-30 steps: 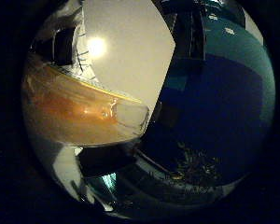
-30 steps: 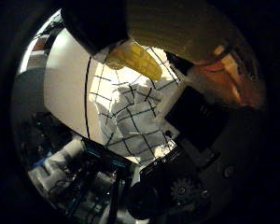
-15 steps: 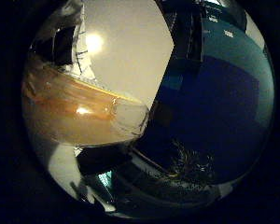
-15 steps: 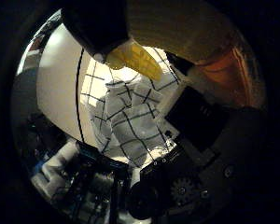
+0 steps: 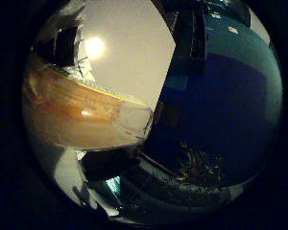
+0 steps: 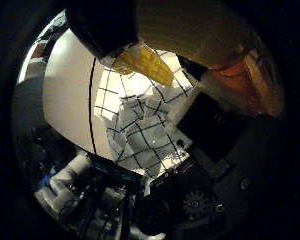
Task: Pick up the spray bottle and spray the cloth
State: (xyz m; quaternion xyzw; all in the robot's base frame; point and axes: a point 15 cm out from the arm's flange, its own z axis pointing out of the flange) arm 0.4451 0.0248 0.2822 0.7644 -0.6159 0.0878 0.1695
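Against the palm, one of the robot hand's [image 6: 215, 165] own soft orange fingers, above checked cloth [image 6: 140, 125].

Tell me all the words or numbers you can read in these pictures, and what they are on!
None can be read.
The hand's own soft finger, close to the palm, shows an amber body and a pale tip, but no letters that can be made out.
The checked cloth on the white table has only dark grid lines.
The things beyond the table are too dark to read.

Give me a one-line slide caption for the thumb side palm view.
Soft robot fingers close against the palm of the hand, a yellow fingertip over the checked cloth on the white table.
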